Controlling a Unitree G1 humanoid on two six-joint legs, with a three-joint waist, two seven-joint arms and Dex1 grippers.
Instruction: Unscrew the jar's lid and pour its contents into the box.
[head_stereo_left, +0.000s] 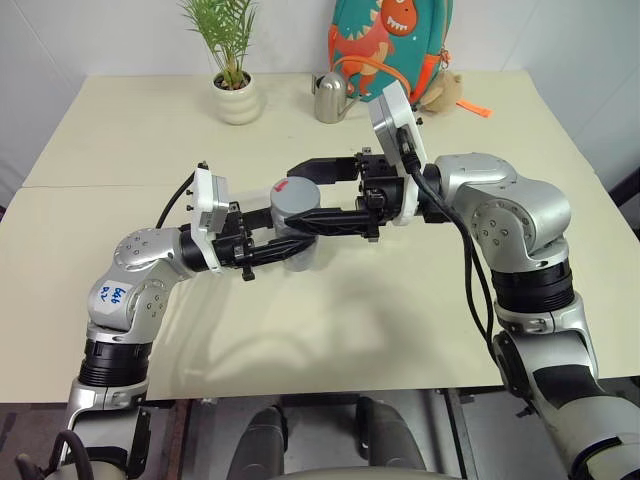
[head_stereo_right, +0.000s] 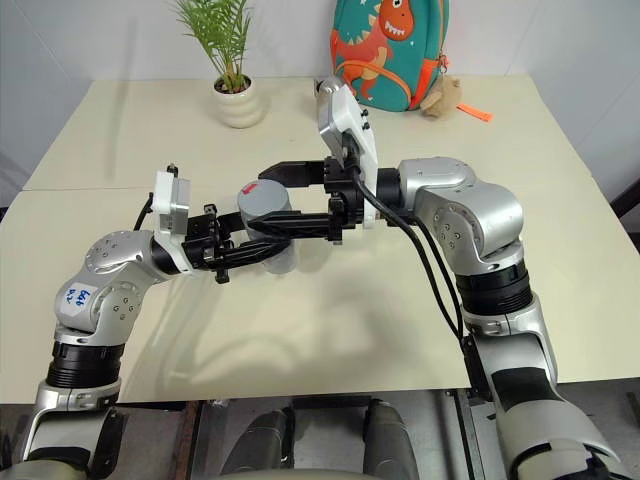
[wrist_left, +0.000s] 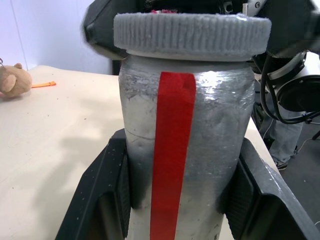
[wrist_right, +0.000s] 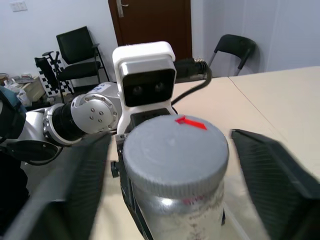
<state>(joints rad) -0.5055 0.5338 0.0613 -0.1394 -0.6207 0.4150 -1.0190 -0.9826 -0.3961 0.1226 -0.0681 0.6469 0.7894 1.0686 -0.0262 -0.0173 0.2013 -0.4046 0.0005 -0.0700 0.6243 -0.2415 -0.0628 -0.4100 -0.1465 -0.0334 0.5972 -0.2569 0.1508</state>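
Left eye view first: the left gripper (head_stereo_left: 268, 243) is clamped on the body of the jar (head_stereo_left: 297, 243) and holds it upright above the middle of the cream table (head_stereo_left: 330, 320), well back from the near edge. The grey lid (head_stereo_left: 295, 199) with its red mark is still on. The right gripper (head_stereo_left: 310, 195) comes in level from the right, one black finger behind the lid and one in front. From here I cannot tell whether those fingers are touching the lid yet. At the far edge stand a white plant pot (head_stereo_left: 238, 98), a metal watering can (head_stereo_left: 331, 97) and a dinosaur backpack (head_stereo_left: 388, 45).

Right eye view: same arrangement, with the front finger lying along the jar just under the lid's rim and the rear finger standing a little off its far side.

Left wrist view: both pads (wrist_left: 117, 192) press the jar's silvery side, a red strip of tape (wrist_left: 171, 150) running down between them. The ribbed lid sits square on top, no gap showing under it. I cannot make out any contents through the wall.

Right wrist view: the lid sits between the two fingers, with daylight on either side, so I'd call this hand partly closed and not yet gripping.

I'd say the unscrewing step is only starting. Next the right hand must pinch the ribbed rim firmly and twist while the left keeps the jar from turning with it.
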